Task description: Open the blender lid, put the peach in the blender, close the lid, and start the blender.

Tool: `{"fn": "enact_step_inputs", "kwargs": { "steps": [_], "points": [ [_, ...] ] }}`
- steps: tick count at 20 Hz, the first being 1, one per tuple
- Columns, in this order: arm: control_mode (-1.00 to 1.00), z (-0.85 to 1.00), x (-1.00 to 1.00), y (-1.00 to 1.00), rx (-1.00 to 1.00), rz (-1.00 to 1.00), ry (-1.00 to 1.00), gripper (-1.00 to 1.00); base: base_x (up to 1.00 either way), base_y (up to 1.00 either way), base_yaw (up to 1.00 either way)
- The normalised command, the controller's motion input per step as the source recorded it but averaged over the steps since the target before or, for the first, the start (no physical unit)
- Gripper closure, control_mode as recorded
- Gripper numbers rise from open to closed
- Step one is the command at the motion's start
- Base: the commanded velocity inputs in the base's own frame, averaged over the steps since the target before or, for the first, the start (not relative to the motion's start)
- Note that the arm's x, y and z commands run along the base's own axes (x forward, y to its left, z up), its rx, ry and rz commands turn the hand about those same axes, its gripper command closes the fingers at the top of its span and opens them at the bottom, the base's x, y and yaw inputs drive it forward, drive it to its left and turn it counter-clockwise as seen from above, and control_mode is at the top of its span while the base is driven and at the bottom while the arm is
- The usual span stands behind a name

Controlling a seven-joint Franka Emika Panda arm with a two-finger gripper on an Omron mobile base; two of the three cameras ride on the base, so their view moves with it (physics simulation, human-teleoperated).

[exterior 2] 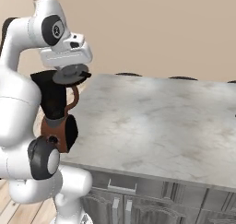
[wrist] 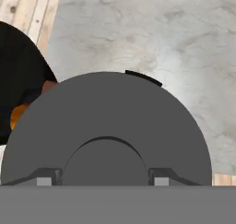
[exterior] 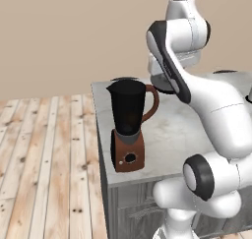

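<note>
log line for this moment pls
hand: shut on blender lid knob | lid: off, beside jar | blender: open | peach: inside jar

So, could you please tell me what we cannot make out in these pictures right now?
- Peach: hand view, an orange sliver inside the blender; the held blender lid covers the rest.
- Gripper: hand view, its fingertips flank the lid's knob, cut off by the bottom edge.
- Blender button: left base view, too small to read its state.
- Counter near edge: left base view, behind the arm.
</note>
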Motion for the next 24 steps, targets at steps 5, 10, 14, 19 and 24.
{"fn": "enact_step_inputs", "kwargs": {
  "steps": [5, 10, 14, 19, 24],
  "points": [
    [-1.0, 0.18, 0.09, 0.6, 0.0, 0.0, 0.13, 1.0, 0.0, 0.0, 0.0],
    [-1.0, 0.04, 0.01, 0.51, 0.0, 0.0, 0.03, 1.0, 0.0, 0.0, 0.0],
    [-1.0, 0.0, 0.14, 0.59, 0.0, 0.01, 0.02, 1.0, 0.0, 0.0, 0.0],
    [-1.0, 0.0, 0.27, 0.54, 0.0, 0.02, 0.0, 1.0, 0.0, 0.0, 0.0],
    [-1.0, -0.12, 0.34, 0.21, 0.0, 0.06, 0.0, 1.0, 0.0, 0.0, 0.0]
  ]
}}
